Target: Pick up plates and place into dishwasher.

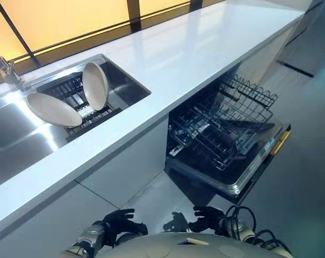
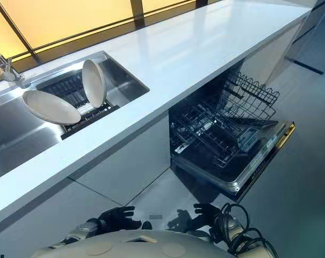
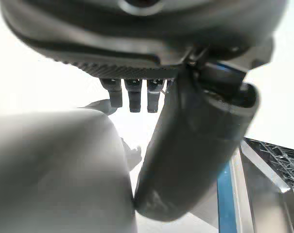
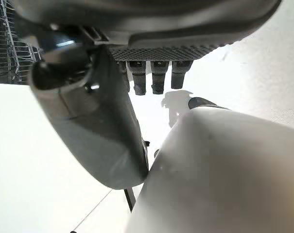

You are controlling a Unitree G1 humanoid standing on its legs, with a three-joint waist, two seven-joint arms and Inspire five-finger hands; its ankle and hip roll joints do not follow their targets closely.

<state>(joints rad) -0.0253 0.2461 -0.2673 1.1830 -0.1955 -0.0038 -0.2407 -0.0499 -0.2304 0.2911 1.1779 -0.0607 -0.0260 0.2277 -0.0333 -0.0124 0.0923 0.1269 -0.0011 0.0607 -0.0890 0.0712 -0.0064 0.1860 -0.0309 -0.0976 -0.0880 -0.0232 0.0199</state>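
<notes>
**Left hand (image 1: 119,219) and right hand (image 1: 208,216) low and empty; plates in the sink**

Both hands sit at the near edge of the eye views, down in front of the cabinet fronts, well below the counter (image 1: 194,48). Fingers are spread and relaxed, and neither hand touches anything. The left wrist view shows straight fingers (image 3: 135,97) beside the thumb with nothing between them. The right wrist view shows the same of its fingers (image 4: 159,77).

Two pale plates rest in a black dish rack (image 1: 71,88) inside the steel sink (image 1: 127,80), left of centre. The leaning plate (image 1: 53,109) lies tilted, face up, at the rack's near-left corner. The upright plate (image 1: 95,86) stands almost on edge just to its right. Whether the two touch, I cannot tell. A tap (image 1: 4,67) stands behind the sink.

The dishwasher (image 1: 205,183) is open under the counter's right part, its door (image 1: 259,166) dropped flat. A wire basket (image 1: 221,129) is pulled out over the door and holds no plates.
</notes>
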